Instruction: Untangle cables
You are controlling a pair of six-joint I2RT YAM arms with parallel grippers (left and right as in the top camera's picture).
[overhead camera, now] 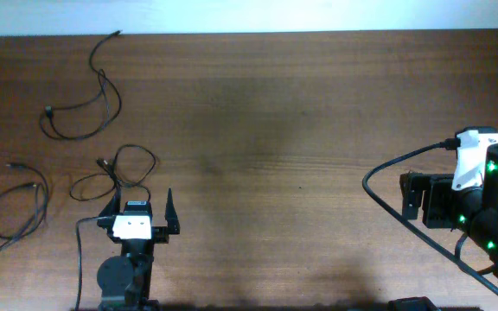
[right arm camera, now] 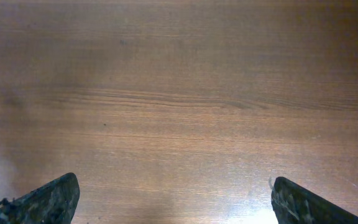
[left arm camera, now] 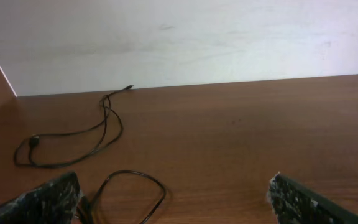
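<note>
Claw (left arm camera: 174, 190) spread wide — far cable (left arm camera: 106, 112), near cable (left arm camera: 138, 172) apart.

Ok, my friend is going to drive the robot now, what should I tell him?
Left hand: open, empty, right by the nearest cable.
Right hand: open, empty, far right, nothing near it.
Second cable: at the left edge. Third cable: by the back wall.
Done: all three look apart.
Left: probably just a check; the nearest cable crosses over itself.
</note>
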